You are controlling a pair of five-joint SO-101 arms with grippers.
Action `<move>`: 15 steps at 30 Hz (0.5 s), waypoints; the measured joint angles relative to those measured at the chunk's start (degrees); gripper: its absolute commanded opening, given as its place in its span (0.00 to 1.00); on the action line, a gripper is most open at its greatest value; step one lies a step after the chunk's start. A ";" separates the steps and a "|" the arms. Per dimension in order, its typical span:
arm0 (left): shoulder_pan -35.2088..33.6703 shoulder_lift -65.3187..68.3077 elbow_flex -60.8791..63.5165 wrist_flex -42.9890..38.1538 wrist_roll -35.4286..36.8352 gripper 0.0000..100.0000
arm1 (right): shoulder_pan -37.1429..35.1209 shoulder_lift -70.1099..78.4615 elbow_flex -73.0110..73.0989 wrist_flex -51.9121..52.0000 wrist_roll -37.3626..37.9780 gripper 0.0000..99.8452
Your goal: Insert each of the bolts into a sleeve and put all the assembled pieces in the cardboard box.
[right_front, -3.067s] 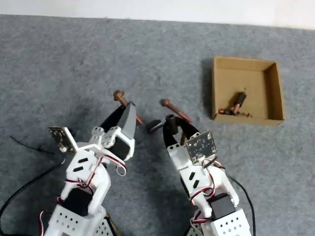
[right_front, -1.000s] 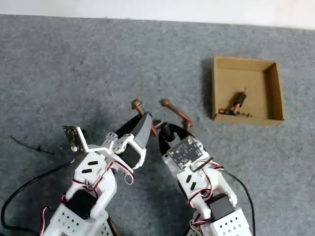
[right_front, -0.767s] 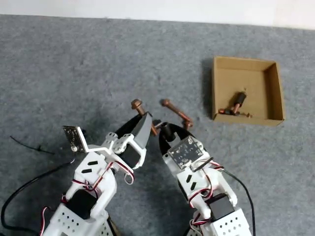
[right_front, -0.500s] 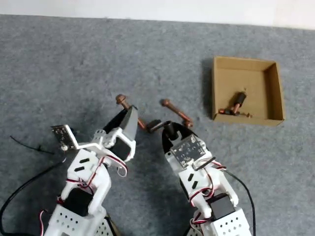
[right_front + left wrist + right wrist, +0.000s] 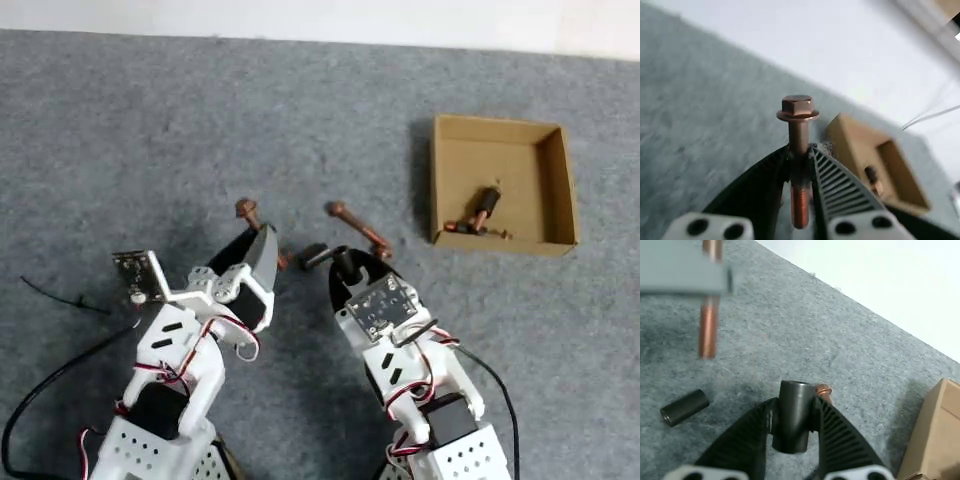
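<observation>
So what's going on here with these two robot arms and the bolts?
The left gripper is shut on a copper bolt, gripping its shank. The right gripper is shut on a black sleeve. The two are apart, so the bolt is not yet in. A second sleeve and a second bolt lie loose on the grey mat. Two assembled pieces already lie in the cardboard box.

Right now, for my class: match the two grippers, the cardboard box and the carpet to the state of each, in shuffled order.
1 left gripper
2 right gripper
3 cardboard box
4 carpet

A shut on a sleeve
B bears a loose bolt and a loose sleeve
C holds two assembled pieces
D shut on a bolt

Pairs: 1-D, 2-A, 3-C, 4-B
</observation>
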 measured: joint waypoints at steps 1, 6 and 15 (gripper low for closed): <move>0.00 0.00 -0.09 2.11 -0.62 0.01 | 0.00 0.00 0.00 0.00 0.00 0.01; 0.00 0.00 -5.98 15.82 -5.19 0.01 | 0.00 0.00 0.00 0.00 0.00 0.01; -1.32 14.07 -11.87 17.05 -8.26 0.01 | 0.00 0.00 0.00 0.00 0.00 0.01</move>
